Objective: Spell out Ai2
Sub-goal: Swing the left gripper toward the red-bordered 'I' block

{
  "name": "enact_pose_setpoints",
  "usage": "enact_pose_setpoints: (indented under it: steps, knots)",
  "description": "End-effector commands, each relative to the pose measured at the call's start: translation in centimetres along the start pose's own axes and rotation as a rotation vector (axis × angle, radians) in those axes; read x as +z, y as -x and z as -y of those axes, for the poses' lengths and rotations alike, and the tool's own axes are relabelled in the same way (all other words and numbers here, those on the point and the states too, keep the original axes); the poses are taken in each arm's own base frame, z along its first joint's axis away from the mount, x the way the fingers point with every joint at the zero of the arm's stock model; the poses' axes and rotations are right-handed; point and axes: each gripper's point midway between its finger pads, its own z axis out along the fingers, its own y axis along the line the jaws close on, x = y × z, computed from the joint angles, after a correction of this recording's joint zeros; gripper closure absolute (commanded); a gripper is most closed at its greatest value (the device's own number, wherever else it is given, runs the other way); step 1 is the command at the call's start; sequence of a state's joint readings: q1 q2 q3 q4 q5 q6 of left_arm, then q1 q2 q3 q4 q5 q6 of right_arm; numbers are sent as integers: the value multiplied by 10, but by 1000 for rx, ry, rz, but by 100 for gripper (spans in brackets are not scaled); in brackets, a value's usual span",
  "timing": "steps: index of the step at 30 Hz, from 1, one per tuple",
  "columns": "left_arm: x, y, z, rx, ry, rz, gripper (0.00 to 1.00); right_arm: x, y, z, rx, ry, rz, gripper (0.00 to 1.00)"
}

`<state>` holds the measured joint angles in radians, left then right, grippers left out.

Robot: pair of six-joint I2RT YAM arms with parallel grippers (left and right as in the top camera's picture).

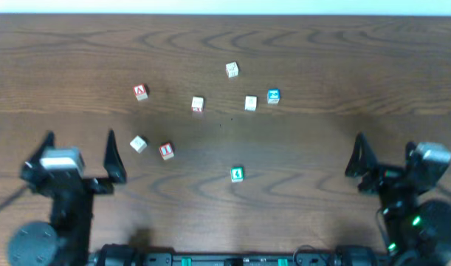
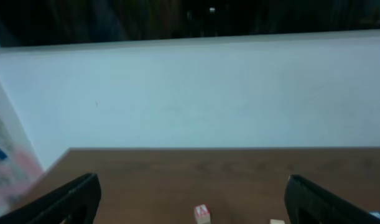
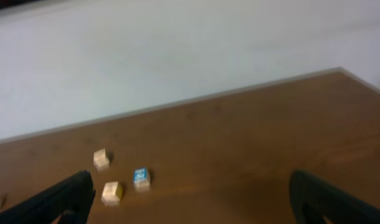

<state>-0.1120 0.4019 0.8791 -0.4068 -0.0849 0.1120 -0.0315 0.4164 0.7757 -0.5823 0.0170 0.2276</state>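
Observation:
Several small letter cubes lie scattered on the brown wooden table (image 1: 321, 59). A red-faced cube (image 1: 140, 91) sits at the left and also shows in the left wrist view (image 2: 202, 213). Another red cube (image 1: 166, 151) lies beside a pale cube (image 1: 138, 143). A blue cube (image 1: 273, 96) lies by a pale cube (image 1: 250, 103); both show in the right wrist view, blue (image 3: 140, 177) and pale (image 3: 111, 192). A green cube (image 1: 237, 174) lies near the front centre. My left gripper (image 1: 81, 155) and right gripper (image 1: 384, 157) are open and empty, near the front corners.
Two more pale cubes lie mid-table, one (image 1: 197, 104) with a red mark and one (image 1: 232, 69) furthest back, which also shows in the right wrist view (image 3: 101, 158). A white wall (image 2: 196, 93) stands behind the table's far edge.

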Motion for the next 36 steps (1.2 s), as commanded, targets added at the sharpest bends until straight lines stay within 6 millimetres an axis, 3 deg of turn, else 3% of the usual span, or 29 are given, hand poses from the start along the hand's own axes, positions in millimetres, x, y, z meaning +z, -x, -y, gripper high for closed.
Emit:
enact_pose_setpoints:
  steps: [1,4,7,9,13,19,22,27,32,36]
  knots:
    - [25,26,1,60,-2,-107,5,8,35,-10,5,0,-70,1]
    - [48,21,1,54,11,-309,5,20,43,-13,4,-35,-223,1]
    - [66,-3,6,-1,16,-585,5,31,36,-18,12,-39,-414,1]
    - [72,-23,22,-42,-51,-763,5,38,30,-27,27,-5,-507,1]
    - [80,-66,53,-102,-187,-1024,5,49,3,-45,78,92,-678,1]
    - [94,-129,59,-141,-135,-1307,4,59,-38,-35,106,34,-883,1]
    - [98,-151,62,-181,-95,-1403,5,61,-52,-22,128,-59,-952,1]
    - [101,-176,85,-265,-187,-1520,5,60,-65,-17,127,-90,-1019,1]
    - [92,-212,83,-374,-15,-1660,5,59,-66,-15,132,-109,-1026,1]
    - [79,-234,67,-335,149,-1705,5,57,-67,-12,120,-121,-1031,1]
